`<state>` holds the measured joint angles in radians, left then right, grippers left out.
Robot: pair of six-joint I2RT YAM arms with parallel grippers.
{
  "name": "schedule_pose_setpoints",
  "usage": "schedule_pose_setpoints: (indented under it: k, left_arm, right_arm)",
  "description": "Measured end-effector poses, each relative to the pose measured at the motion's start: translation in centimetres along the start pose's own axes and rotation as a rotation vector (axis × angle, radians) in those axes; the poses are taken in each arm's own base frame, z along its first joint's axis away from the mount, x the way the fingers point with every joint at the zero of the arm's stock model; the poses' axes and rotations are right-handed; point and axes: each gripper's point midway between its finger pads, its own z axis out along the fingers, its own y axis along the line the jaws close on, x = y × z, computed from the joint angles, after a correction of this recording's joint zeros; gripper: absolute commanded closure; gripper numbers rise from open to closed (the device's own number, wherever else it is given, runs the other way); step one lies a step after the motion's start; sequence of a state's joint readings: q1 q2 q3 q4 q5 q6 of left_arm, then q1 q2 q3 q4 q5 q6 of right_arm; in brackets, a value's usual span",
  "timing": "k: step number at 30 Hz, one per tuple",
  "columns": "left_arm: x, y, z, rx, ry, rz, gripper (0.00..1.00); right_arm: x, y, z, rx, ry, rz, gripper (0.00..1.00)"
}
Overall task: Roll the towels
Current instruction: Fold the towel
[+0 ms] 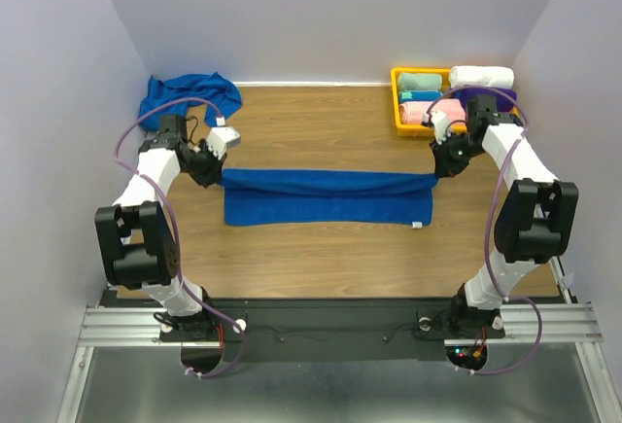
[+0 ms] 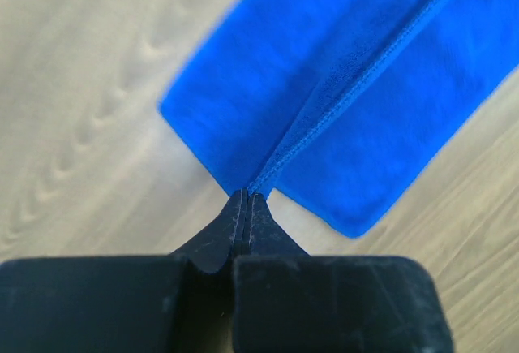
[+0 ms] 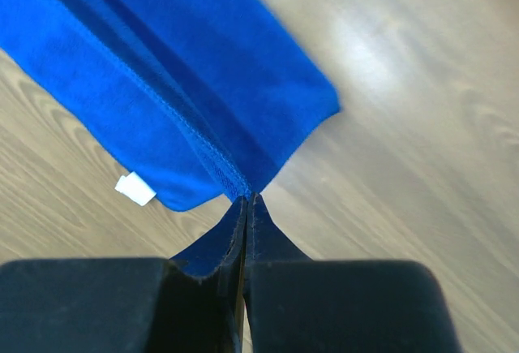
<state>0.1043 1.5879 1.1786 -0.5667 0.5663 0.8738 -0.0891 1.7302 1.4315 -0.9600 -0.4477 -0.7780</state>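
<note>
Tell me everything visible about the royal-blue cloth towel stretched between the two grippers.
The royal-blue cloth towel looks soft and plain, with stitched hems and a small white tag at its near right corner. It lies folded lengthwise on the wooden table. The left gripper and right gripper are shut on its two ends.

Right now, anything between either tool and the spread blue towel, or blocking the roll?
Nothing visible. The left tool and right tool are shut on the spread blue towel, one at each end. The other blue towel and yellow bin sit behind it.
</note>
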Motion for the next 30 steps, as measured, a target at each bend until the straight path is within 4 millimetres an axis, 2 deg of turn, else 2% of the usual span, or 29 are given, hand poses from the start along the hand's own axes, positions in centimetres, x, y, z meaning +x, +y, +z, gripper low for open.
schedule_pose_setpoints:
  k: [6, 10, 16, 25, 30]
  left_arm:
    - [4.0, -2.1, 0.8, 0.04, 0.082, 0.058, 1.0]
    - [5.5, -2.7, 1.2, 0.056, 0.116, 0.068, 1.0]
    - [5.7, -2.9, 1.7, 0.053, 0.119, 0.09, 1.0]
    - [5.6, -4.1, 2.4, 0.075, 0.134, 0.105, 1.0]
    - [3.9, -3.7, 1.2, 0.079, 0.121, 0.107, 1.0]
  right_arm:
    - [3.4, 1.8, 2.3, -0.069, 0.056, 0.0, 0.99]
    - [4.7, 2.5, 3.1, -0.096, 0.072, -0.004, 0.99]
    - [4.2, 2.3, 3.1, -0.084, 0.049, -0.022, 0.99]
    - [4.7, 2.8, 3.3, -0.09, 0.051, -0.007, 0.99]
    - [3.6, 2.3, 2.5, -0.063, 0.026, -0.009, 0.99]
